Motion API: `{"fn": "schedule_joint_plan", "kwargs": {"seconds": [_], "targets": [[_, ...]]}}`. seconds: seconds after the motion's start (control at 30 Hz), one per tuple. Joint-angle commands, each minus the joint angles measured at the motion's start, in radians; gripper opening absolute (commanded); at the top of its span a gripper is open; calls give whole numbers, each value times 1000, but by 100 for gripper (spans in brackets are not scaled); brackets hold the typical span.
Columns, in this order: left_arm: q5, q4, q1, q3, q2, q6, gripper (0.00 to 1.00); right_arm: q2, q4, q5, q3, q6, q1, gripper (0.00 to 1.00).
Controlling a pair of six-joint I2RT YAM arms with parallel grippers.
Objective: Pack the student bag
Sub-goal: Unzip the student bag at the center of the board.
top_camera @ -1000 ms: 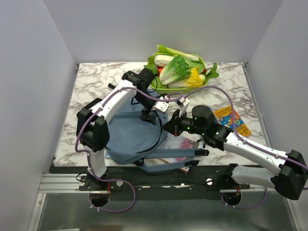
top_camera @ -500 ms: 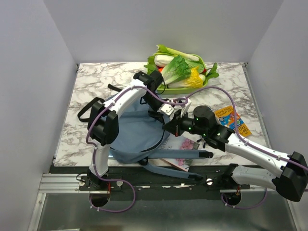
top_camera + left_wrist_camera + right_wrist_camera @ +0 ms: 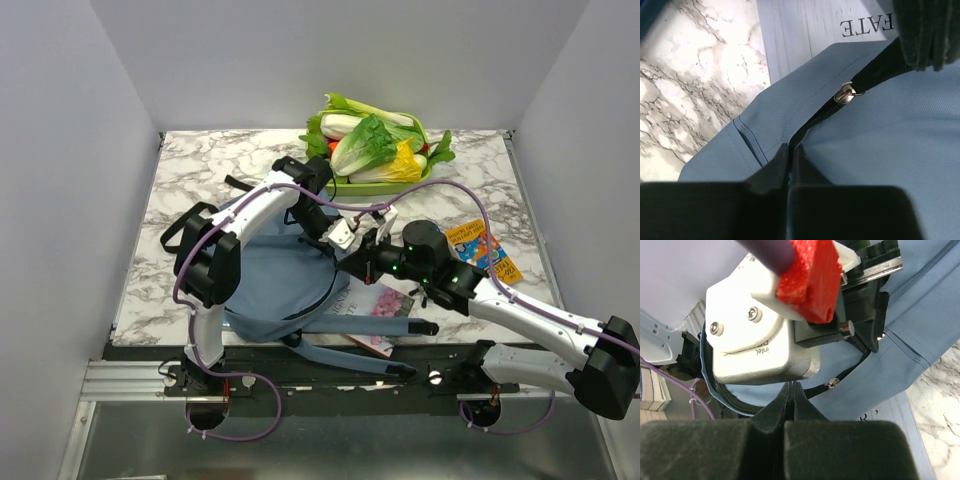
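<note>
The student bag lies at the near left of the table, partly over books. The top view hides the tips of the left gripper. Its wrist view shows the fingers clamped on blue fabric beside the zip pull. Just to the right, the right gripper meets the bag's rim. Its wrist view shows the fingers pressed together, but not whether they catch fabric.

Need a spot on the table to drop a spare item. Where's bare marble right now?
Free: the far-left corner of the table, between its left edge and the vegetable tray; the far-right patch between that tray and the colourful book. Crowded: centre and near edge, taken by the student bag, with books poking out under it.
</note>
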Motion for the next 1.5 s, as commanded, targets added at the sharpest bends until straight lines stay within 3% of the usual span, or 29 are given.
{"fn": "schedule_joint_plan", "kwargs": {"seconds": [0.0,0.23,0.37,0.5,0.83,1.03,1.07,1.1,1.13,1.27,1.3,1.37,1.47], "targets": [[-32,79,-13,-38,-31,-38,0,-36,50,-16,15,-10,8,1],[-136,265,9,-15,-58,-322,0,-47,24,4,13,-21,8,1],[-225,363,81,30,-67,-569,0,-54,0,26,9,-26,8,1],[-285,409,148,63,-97,-699,0,-65,-17,61,-2,-27,8,1],[-463,405,268,120,-90,-970,0,-28,-88,122,48,-36,10,1],[-322,314,277,91,-134,-958,2,1,-92,177,99,-53,10,2],[-287,314,273,79,-145,-952,2,16,-95,193,110,-71,8,6],[-268,291,270,70,-151,-926,2,24,-101,194,140,-90,8,21],[-253,287,268,64,-163,-924,1,33,-111,197,165,-110,10,27],[-245,280,254,31,-185,-910,0,81,-236,207,298,-232,10,43],[-250,296,251,8,-193,-909,0,110,-261,202,329,-251,10,53],[-257,314,248,-9,-208,-910,0,150,-348,187,419,-283,8,61],[-254,337,247,-30,-216,-915,0,231,-407,116,493,-267,8,77]]}}
